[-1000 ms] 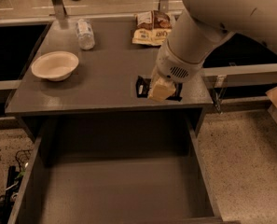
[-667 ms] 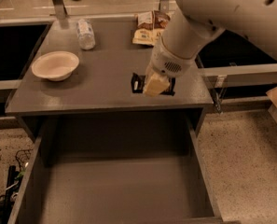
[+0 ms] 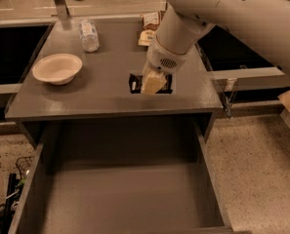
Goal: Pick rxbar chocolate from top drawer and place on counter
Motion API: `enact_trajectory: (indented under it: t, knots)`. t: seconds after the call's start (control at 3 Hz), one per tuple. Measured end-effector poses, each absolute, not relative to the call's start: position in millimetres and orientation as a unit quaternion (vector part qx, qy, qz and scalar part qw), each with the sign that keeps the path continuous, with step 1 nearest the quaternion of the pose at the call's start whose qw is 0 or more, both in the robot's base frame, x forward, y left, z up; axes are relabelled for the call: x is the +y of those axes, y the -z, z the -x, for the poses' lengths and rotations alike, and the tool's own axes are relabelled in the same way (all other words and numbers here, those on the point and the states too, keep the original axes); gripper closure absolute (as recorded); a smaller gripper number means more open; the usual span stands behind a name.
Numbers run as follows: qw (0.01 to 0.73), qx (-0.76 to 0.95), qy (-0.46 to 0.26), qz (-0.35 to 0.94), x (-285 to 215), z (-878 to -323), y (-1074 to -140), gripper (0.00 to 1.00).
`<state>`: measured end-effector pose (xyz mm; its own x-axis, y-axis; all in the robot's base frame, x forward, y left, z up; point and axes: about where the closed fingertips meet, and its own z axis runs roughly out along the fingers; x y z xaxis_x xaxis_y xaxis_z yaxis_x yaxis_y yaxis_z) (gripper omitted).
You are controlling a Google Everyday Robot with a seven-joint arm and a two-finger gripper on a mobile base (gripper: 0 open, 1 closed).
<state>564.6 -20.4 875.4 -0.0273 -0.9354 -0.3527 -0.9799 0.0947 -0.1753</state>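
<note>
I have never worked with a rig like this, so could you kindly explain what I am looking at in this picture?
There is one camera view, looking down at a grey counter from its front; where the camera is mounted is not known. The big white shape coming in from the upper right is the robot's single arm. Its tan tip is the gripper, the part that grasps things. It is low over the counter, right at a small black bar, the rxbar it is meant to put there. It is still gripping the bar.

Also on the counter are a white bowl at the left, a water bottle lying behind it, and snack bags at the back. Below the counter's front edge, the top drawer stands pulled open.
</note>
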Motion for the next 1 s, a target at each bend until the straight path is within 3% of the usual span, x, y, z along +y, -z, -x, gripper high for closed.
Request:
enact_trajectory:
  t: [1.0]
  knots:
    - [0.178, 0.689, -0.093, 0.696, 19.0, -582.5, -845.6, 1.00]
